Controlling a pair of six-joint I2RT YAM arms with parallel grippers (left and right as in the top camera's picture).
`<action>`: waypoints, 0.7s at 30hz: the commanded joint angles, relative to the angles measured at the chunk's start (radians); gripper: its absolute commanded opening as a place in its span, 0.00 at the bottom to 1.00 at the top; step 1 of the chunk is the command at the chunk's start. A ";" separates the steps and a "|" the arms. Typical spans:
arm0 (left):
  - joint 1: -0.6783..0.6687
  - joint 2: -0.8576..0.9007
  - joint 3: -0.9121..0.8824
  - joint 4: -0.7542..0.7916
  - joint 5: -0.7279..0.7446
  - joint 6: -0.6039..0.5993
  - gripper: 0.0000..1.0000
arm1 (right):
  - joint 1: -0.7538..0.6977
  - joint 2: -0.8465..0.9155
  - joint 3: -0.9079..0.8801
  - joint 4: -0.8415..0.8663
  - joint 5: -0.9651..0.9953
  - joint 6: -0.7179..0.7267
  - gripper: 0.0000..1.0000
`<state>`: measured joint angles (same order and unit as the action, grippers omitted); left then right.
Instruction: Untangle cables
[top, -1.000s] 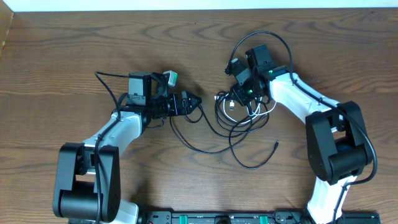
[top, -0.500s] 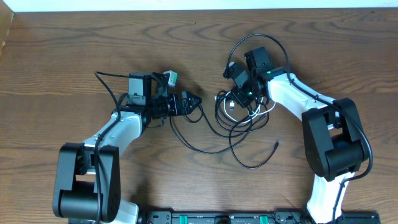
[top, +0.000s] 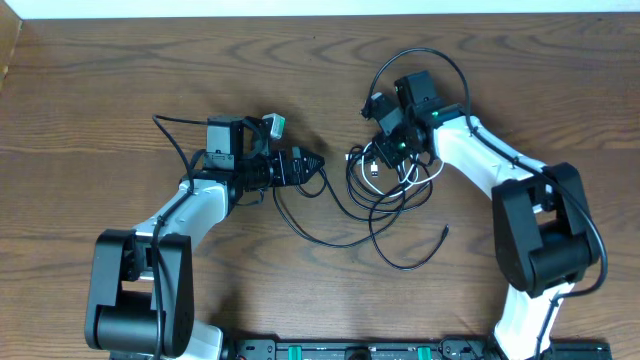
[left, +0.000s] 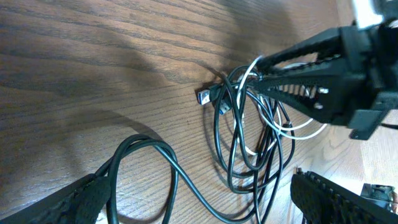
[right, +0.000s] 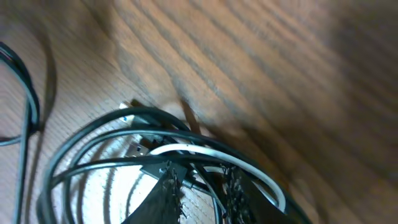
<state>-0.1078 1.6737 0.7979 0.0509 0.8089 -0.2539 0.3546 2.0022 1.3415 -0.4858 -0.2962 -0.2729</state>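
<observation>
Cables (top: 385, 195) are seen lying in a loose knot on the wooden table (top: 120, 80), between the two arms and much nearer the right one. The knot is made up of several black loops and one white strand (right: 211, 151). Its long axis is laid from the far side of the table toward the near side. One black strand is led out from the knot toward the left arm and curves back along the near side. A silver USB plug (left: 204, 96) is seen at the far-left edge of the knot, pointed toward the left arm. A small black plug end (top: 445, 232) is left free on the table at the near-right, apart from the loops. Any marking on the plugs is too small to be read.

The left gripper (left: 199, 180) is held with its jaws wide apart, nothing clamped, a black loop lying just beside one finger. The right gripper (right: 198, 171) is set into the top of the knot, its jaws drawn nearly together on black strands.
</observation>
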 joint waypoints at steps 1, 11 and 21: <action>0.000 -0.003 0.008 -0.002 0.001 0.014 0.99 | -0.007 -0.033 0.024 0.003 0.018 0.010 0.27; 0.000 -0.003 0.008 -0.002 0.001 0.014 0.99 | -0.009 -0.032 0.021 0.004 0.016 0.043 0.38; 0.000 -0.003 0.008 -0.002 0.001 0.014 0.99 | 0.004 -0.010 0.018 0.013 -0.063 0.250 0.36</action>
<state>-0.1078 1.6737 0.7979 0.0509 0.8089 -0.2539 0.3531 1.9919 1.3437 -0.4767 -0.2901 -0.1192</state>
